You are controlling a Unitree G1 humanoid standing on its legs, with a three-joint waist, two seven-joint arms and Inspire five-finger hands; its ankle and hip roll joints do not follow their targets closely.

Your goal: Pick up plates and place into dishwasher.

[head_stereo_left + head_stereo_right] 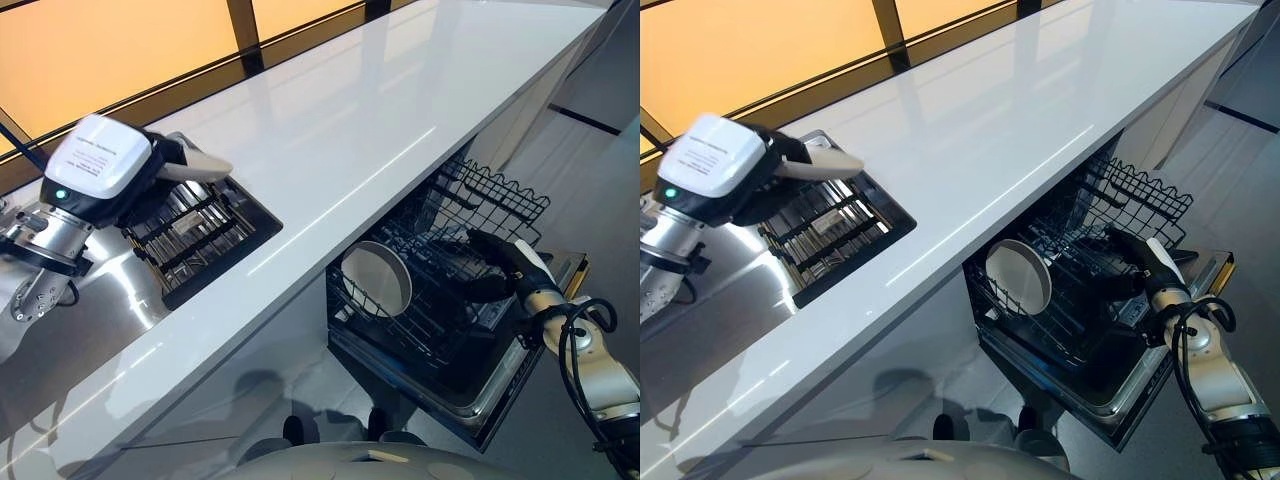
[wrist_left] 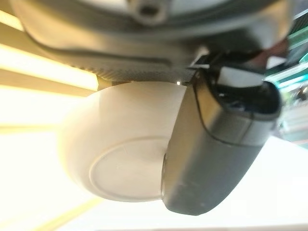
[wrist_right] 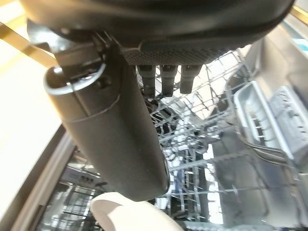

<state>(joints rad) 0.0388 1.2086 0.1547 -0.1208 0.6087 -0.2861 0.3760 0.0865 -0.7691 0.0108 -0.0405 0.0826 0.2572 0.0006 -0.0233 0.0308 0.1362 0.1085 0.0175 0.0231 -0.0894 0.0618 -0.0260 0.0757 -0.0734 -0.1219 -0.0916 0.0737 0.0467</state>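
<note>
Nearest, at four o'clock, the right hand (image 1: 505,262) hangs over the pulled-out dishwasher rack (image 1: 470,215), fingers relaxed and straight, empty. Just beside it at nine o'clock a white plate (image 1: 377,279) already stands on edge in the rack: one item loaded, I judge. Farther off, at ten o'clock, the left hand (image 1: 150,175) is over the sink's dish rack (image 1: 195,235), thumb and fingers closed on a white plate (image 2: 120,154). That piece is yet to travel across the white counter (image 1: 400,100) to the dishwasher.
</note>
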